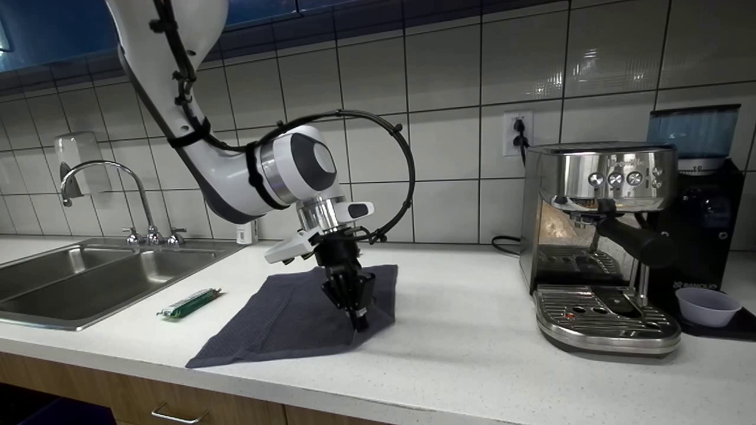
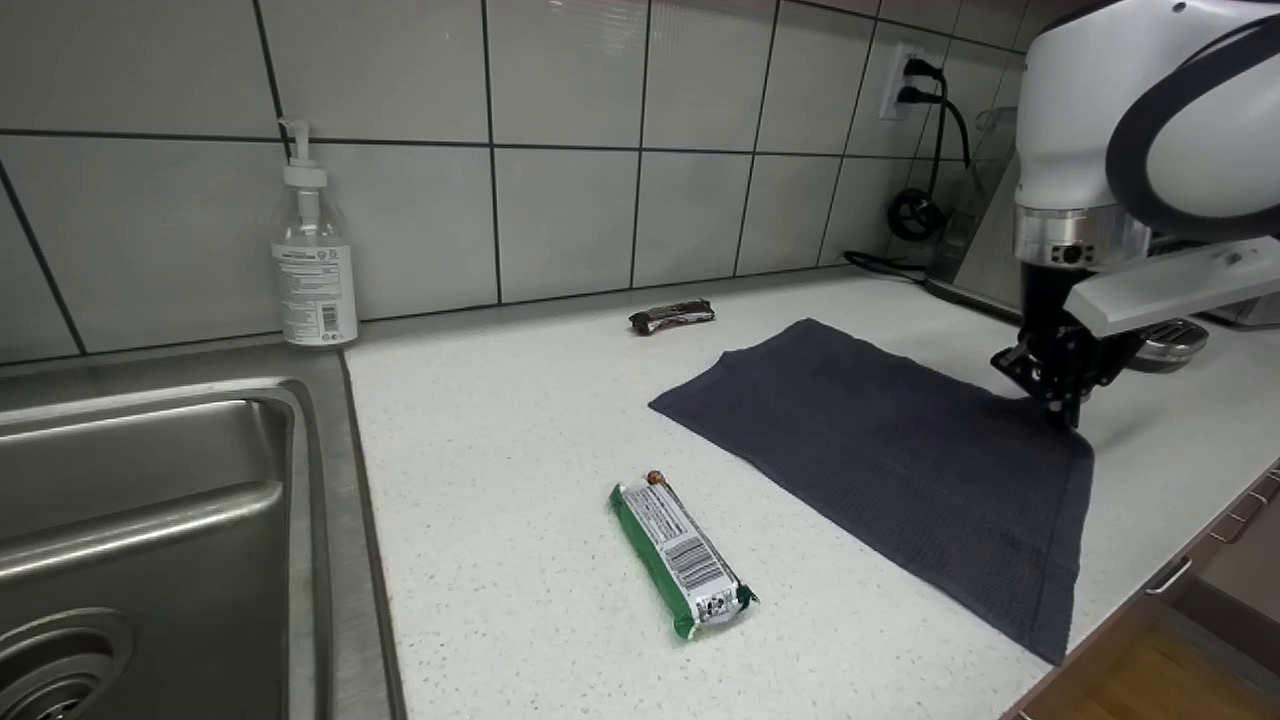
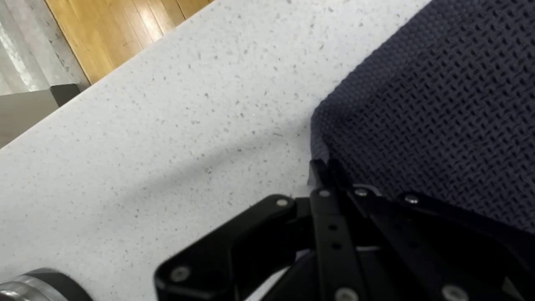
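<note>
The surface [image 1: 460,378] has the sink [image 2: 348,540] let into it toward one end, and toward the opposite end stand the machine [image 1: 576,177] and, beside it, the grinder [image 1: 703,230]. Between sink and machine lies the cloth [image 1: 289,321], spread mostly flat, its long axis, as I judge it, running from the back edge toward the front edge; its front corner on the sink side comes close to the front edge. My tool [image 3: 328,167] is at the cloth's machine-side border, just beside that border's front corner, so nearly all the cloth lies from me toward the sink and the back edge. My jaws are almost together, barely a sliver between the tips, and the border runs into that sliver; I take it that I have a pinch of cloth, though black on dark hides how much. The bottle [image 2: 318,290] stands at the back edge, by the sink's corner. The bowl [image 1: 709,307] sits in front of the grinder, well apart from me. The green bar [image 2: 680,560] lies between sink and cloth, touching neither; the brown bar [image 2: 672,316] lies near the back edge, apart from the cloth.
</note>
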`<state>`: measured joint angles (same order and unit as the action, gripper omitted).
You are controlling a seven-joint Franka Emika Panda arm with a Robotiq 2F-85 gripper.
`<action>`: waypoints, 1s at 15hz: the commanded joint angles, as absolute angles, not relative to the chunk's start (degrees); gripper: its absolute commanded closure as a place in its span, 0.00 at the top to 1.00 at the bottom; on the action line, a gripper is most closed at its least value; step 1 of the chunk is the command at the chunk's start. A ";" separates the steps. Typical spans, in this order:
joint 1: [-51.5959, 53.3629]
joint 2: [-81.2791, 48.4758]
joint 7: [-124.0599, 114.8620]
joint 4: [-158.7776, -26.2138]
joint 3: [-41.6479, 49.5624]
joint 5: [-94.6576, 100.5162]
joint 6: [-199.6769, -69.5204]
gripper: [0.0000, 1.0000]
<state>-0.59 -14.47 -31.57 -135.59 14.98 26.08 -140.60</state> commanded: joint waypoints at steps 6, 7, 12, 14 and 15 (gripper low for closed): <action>-1.25 -7.13 -31.28 -138.58 13.59 23.42 -138.97 0.01; -1.18 -6.51 -31.33 -138.98 13.25 23.04 -138.93 0.01; -1.09 -4.12 -31.21 -140.30 11.07 20.86 -138.68 0.01; -1.10 -3.44 -31.00 -140.55 10.13 19.79 -138.66 0.01; -1.11 -3.11 -30.84 -140.66 9.67 19.32 -138.74 0.01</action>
